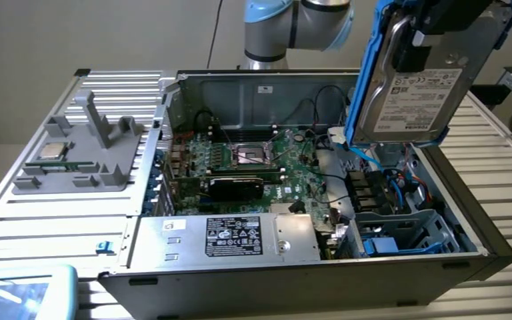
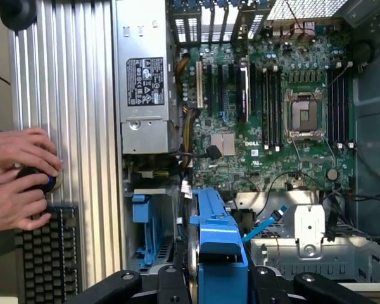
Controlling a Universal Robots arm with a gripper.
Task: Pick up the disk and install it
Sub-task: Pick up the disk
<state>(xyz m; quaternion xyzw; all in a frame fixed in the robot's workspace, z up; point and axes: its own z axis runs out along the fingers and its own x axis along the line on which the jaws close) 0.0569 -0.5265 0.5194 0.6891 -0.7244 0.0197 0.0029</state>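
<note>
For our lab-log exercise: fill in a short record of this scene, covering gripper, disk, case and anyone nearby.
gripper: gripper shut on the disk
disk: held on edge above the open computer case
case interior: motherboard and power supply exposed
person: hands next to a keyboard, outside the case

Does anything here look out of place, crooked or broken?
Nothing looks broken or spilled. The disk hangs tilted above the open computer case only because the gripper holds it. One oddity: the processor socket looks empty, while a small silver chip lies outside on the grey stand.
</note>
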